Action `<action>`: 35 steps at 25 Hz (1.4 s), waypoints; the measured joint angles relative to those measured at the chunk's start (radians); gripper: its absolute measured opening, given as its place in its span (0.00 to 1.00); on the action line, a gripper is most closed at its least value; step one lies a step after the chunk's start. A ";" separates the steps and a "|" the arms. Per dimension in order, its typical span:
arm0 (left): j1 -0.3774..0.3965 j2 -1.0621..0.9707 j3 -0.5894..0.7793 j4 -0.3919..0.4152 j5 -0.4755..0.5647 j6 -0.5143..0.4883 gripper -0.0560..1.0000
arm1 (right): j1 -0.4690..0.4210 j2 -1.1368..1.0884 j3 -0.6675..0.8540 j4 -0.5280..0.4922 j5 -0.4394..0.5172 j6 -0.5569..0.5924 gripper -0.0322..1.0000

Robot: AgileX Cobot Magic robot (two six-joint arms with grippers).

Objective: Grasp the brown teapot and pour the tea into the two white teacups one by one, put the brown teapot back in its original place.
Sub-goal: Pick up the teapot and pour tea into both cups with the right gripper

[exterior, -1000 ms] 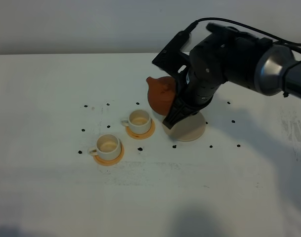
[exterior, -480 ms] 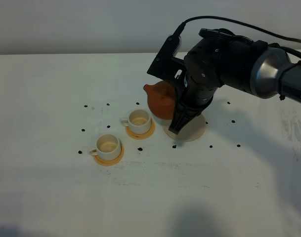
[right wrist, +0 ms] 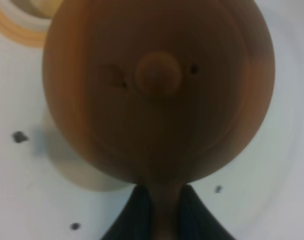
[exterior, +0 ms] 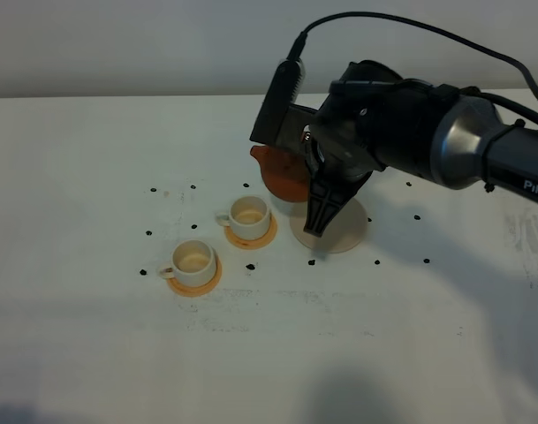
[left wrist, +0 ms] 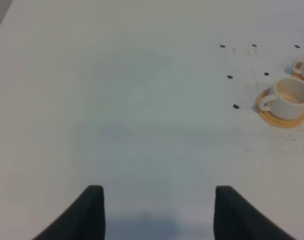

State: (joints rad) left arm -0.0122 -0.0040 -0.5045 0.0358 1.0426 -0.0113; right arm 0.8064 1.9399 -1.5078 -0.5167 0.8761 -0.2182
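One brown teapot (exterior: 282, 177), handle pinched by right end effector (right wrist: 164, 209); left end effector (left wrist: 156, 212) spread.

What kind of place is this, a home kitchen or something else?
Probably a robot test bench, not a home: a plain white table, small black marker dots on it, and a cabled robot arm holding the brown teapot.

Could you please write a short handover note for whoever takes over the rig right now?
Left gripper: open, idle over bare table.
Right gripper: shut on the handle of the brown teapot, which is about upright, up in the air, off the cream saucer toward the nearer cup.
Two white teacups: on orange coasters, insides tan, not yet poured.
To do: pour into the two cups one by one, then lower teapot onto saucer, release.
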 joint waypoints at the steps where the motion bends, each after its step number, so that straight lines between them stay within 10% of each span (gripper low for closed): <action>1: 0.000 0.000 0.000 0.000 0.000 0.000 0.53 | 0.001 0.002 0.000 -0.020 -0.002 0.007 0.12; 35: 0.000 0.000 0.000 0.000 0.000 0.000 0.53 | 0.068 0.067 0.043 -0.187 0.039 0.053 0.12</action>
State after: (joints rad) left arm -0.0122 -0.0040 -0.5045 0.0358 1.0426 -0.0113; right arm 0.8741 2.0067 -1.4648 -0.7032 0.9146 -0.1653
